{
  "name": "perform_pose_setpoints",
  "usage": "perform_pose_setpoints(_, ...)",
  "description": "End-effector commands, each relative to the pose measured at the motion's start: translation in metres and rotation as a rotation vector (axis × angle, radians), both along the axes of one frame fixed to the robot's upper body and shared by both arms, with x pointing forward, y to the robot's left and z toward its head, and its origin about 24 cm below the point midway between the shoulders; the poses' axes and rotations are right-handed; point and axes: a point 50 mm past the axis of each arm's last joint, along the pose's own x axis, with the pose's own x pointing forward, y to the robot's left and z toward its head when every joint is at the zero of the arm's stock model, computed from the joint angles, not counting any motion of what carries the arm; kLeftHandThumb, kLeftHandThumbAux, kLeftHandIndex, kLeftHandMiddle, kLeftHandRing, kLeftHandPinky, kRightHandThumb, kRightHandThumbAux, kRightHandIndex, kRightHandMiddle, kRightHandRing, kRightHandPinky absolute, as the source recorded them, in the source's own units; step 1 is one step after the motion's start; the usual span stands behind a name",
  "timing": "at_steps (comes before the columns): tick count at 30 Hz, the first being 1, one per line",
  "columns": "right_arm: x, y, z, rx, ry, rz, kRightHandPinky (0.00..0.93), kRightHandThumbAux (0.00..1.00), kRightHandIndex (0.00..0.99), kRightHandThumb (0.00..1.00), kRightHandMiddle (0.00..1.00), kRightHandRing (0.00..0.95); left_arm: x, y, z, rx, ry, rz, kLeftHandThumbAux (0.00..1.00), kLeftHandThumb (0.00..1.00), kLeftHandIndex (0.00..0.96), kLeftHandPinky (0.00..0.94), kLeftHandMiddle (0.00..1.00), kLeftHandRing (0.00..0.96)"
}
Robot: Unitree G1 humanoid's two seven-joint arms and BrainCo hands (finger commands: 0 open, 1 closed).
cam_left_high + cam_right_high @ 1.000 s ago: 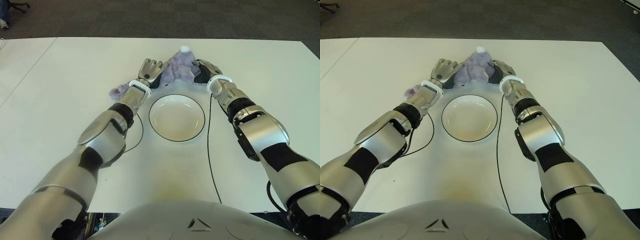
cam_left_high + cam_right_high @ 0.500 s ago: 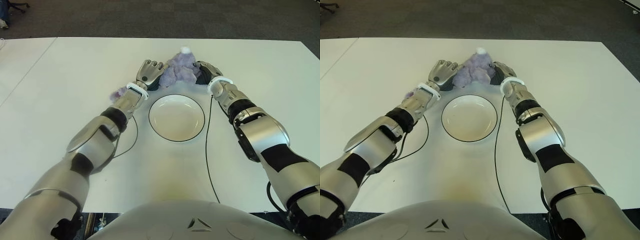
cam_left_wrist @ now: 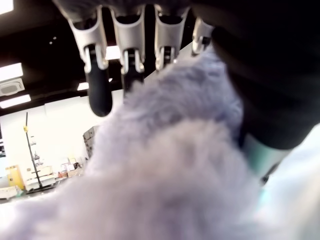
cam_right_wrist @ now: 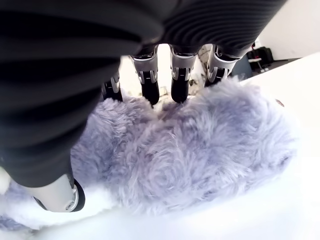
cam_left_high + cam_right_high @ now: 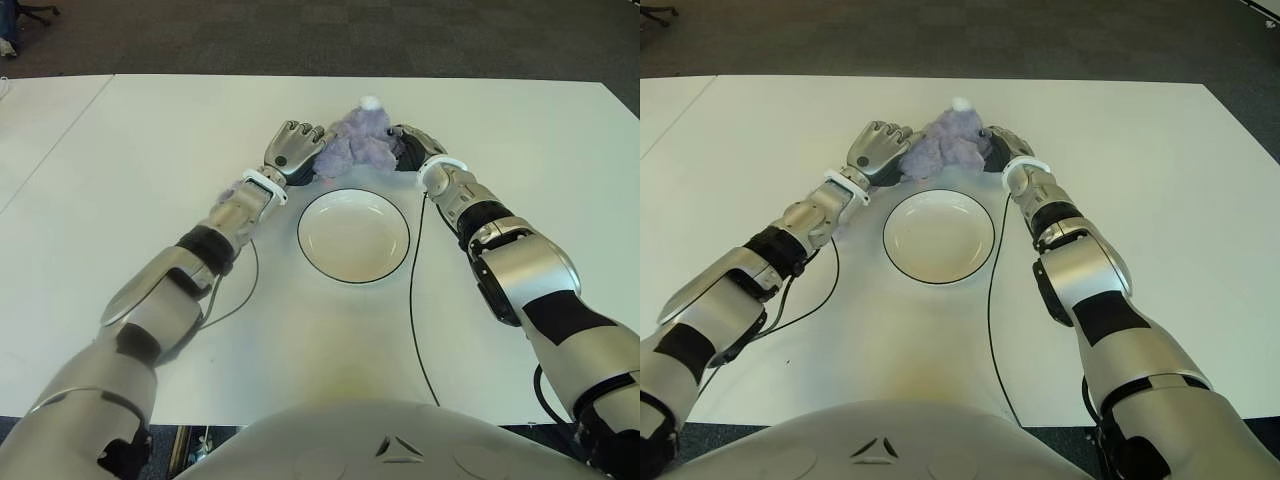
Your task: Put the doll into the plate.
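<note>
The doll (image 5: 357, 138), a fluffy purple plush with a white tip, sits on the white table just beyond the plate (image 5: 400, 262). The plate is round and white with a dark rim, and nothing lies in it. My left hand (image 5: 296, 150) presses the doll's left side, and in the left wrist view its fingers (image 3: 99, 96) curl over the fur (image 3: 170, 165). My right hand (image 5: 409, 146) cups the doll's right side, with fingers (image 4: 180, 88) spread around the fur (image 4: 200, 160). A purple bit (image 5: 231, 189) shows beside my left forearm.
Black cables trail from both wrists across the table, one right of the plate (image 5: 413, 300) and one to its left (image 5: 240, 295). The table's far edge (image 5: 300, 76) meets dark carpet. A second white table (image 5: 40, 120) adjoins on the left.
My left forearm has swung outward to the left and the left hand has shifted slightly left. The doll stays between both hands; the right arm has barely moved.
</note>
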Motion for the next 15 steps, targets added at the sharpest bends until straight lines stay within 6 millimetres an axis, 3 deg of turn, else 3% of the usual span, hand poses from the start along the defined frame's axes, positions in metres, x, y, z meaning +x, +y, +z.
perform_pose_setpoints(1,-0.017,-0.016,-0.035,-0.048,0.123,-0.073,0.408,0.717,0.387,0.633,0.371,0.397,0.002,0.021,-0.001,-0.006,-0.005,0.047,0.709,0.679,0.419,0.484,0.518,0.513)
perform_pose_setpoints(2,-0.018,-0.018,-0.036,-0.057,0.119,-0.08,0.57,0.717,0.414,0.674,0.518,0.529,0.004,0.024,-0.001,-0.009,-0.005,0.056,0.708,0.68,0.419,0.492,0.52,0.515)
perform_pose_setpoints(5,-0.02,-0.022,-0.04,-0.081,0.114,-0.103,0.677,0.714,0.427,0.692,0.601,0.595,0.01,0.031,-0.001,-0.013,0.002,0.082,0.707,0.681,0.419,0.501,0.523,0.517)
perform_pose_setpoints(7,-0.022,-0.024,-0.042,-0.085,0.106,-0.13,0.663,0.714,0.43,0.698,0.623,0.612,0.013,0.034,-0.002,-0.018,0.008,0.102,0.705,0.682,0.419,0.508,0.525,0.516)
perform_pose_setpoints(9,-0.021,-0.024,-0.041,-0.058,0.088,-0.16,0.717,0.714,0.435,0.706,0.678,0.69,0.016,0.036,-0.002,-0.022,0.014,0.12,0.704,0.684,0.419,0.501,0.523,0.509)
perform_pose_setpoints(15,-0.019,-0.025,-0.035,0.052,0.031,-0.241,0.789,0.712,0.438,0.707,0.729,0.738,0.019,0.039,-0.002,-0.026,0.022,0.154,0.7,0.692,0.42,0.527,0.532,0.523)
